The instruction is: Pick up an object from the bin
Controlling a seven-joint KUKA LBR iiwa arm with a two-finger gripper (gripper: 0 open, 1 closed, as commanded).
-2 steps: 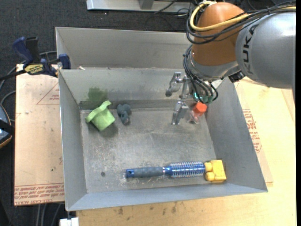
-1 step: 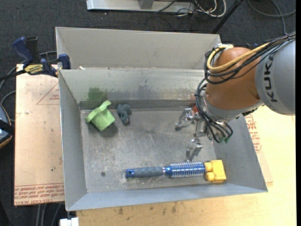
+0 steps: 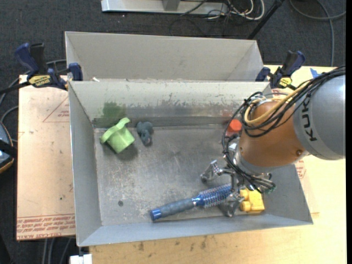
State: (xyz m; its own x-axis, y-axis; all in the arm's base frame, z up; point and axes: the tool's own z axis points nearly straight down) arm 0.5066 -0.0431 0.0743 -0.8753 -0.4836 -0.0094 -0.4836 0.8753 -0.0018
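My gripper [image 3: 221, 191] is low over the front right of the bin, under the orange wrist cover. Its metal fingers [image 3: 210, 172] stand apart, one behind and one in front of the bristled head of a blue hairbrush [image 3: 177, 206]. The brush lies flat along the front wall with its handle pointing left. The fingers look open, with a gap on each side of the brush head. A yellow blocky toy [image 3: 253, 202] lies just right of the front finger, partly hidden by the wrist.
A light green plastic piece [image 3: 118, 136] and a small grey-blue figure [image 3: 145, 132] lie at the back left. A small orange-red thing [image 3: 235, 126] peeks out behind the arm near the back wall. The arm covers the bin's right side.
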